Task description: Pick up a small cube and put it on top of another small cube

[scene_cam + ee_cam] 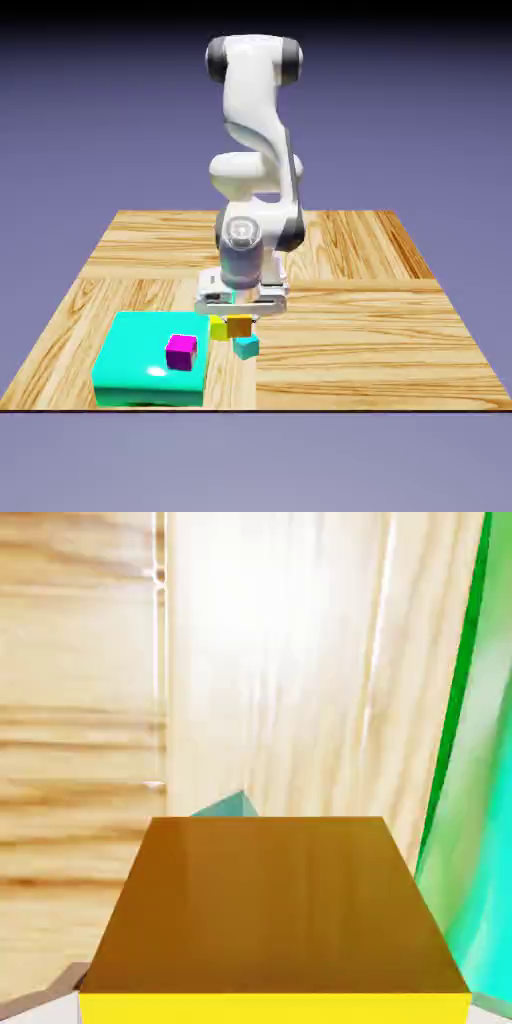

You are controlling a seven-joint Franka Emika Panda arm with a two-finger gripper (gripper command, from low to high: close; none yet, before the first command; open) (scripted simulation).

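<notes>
Nearest in the hand view, a brightly lit yellow strip shows on the small plain orange cube (270,902), which fills the gap between the grey fingertips (50,999). I judge the gripper (241,313) narrowed on the orange cube, holding it beside the small plain yellow cube. Next comes lifting it and placing it on another small cube. Farther on lie the small cyan cube (246,347), the large flat turquoise block (140,372) and the wooden table (360,330).
</notes>
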